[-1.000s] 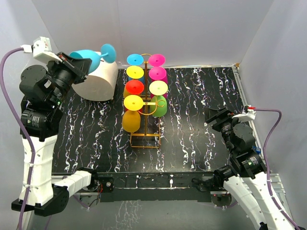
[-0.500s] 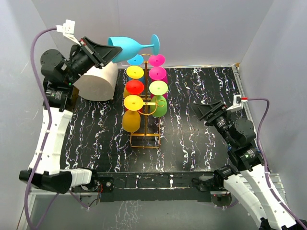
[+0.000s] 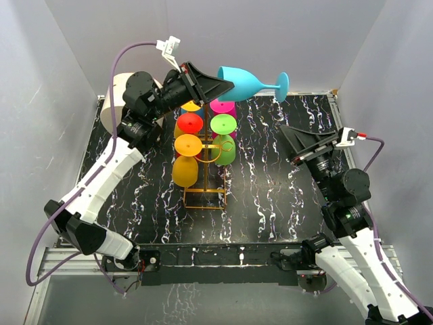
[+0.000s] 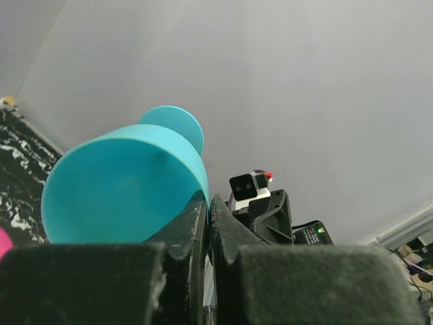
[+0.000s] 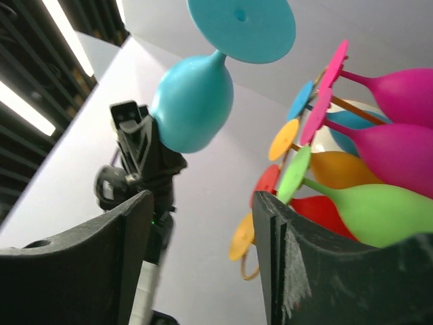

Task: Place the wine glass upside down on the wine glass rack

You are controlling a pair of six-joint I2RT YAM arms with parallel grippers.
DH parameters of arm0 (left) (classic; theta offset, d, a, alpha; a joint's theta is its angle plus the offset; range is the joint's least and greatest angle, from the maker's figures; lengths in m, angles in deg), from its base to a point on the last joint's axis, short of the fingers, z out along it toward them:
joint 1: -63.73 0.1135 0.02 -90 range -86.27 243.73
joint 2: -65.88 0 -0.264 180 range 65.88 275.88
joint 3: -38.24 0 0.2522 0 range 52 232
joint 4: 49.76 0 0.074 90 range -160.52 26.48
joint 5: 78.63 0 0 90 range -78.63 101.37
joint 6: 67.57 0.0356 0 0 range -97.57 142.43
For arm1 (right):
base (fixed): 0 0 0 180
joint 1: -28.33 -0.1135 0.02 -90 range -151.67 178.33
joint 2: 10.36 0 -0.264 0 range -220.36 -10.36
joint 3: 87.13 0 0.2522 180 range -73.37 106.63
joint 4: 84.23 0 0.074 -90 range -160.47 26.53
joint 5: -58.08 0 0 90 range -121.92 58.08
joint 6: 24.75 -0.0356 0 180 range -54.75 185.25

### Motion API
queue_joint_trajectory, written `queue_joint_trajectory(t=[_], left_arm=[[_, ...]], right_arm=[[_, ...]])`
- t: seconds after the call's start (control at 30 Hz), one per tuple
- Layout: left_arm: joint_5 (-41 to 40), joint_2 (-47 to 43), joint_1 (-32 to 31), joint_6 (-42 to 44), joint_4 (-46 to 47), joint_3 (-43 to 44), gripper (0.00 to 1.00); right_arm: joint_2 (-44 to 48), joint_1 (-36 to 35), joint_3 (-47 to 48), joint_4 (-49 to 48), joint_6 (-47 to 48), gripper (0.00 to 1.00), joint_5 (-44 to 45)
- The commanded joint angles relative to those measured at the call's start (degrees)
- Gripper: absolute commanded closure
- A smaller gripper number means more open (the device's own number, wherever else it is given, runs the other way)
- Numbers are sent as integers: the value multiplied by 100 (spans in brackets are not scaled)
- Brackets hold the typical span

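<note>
Left hand [image 3: 225, 84] clamped on the rim of the teal wine glass [image 3: 247, 81]. Glass held sideways above the wine glass rack [image 3: 203, 191], apparently clear of it. Right hand [image 5: 203, 203] right of the rack, fingers apart.

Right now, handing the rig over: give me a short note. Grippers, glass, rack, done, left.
Left gripper: shut on the rim of the teal wine glass, which it holds sideways in the air just right of the rack's top, foot toward the right arm.
Right gripper: open, empty, raised, facing the glass.
Wine glass rack: upright mid-table, carrying several coloured glasses.
Done: glass is off the table and near the rack.
Left: invert it and hang it on a free hook. I cannot tell which hook is free.
</note>
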Motion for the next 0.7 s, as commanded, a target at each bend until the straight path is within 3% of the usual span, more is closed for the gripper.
queue_joint_trajectory(t=[0.0,0.1,0.3,0.47,0.67], left_arm=[[-120,-20,-294,110,1276,-70,100],[-157,55,-397,171,1386,-43,100],[-393,119,-822,280,1654,-143,100],[-869,58,-1238,660,1740,-358,100],[-1107,-39,-1469,874,1831,-566,100]], right_arm=[[-18,-1,-32,-1128,-1512,44,555],[-200,-1,-77,-1810,-1991,45,647],[-667,-1,828,-1191,-1653,45,934],[-955,-1,1770,656,-1889,53,1503],[-1028,0,1881,937,-2193,58,1916]])
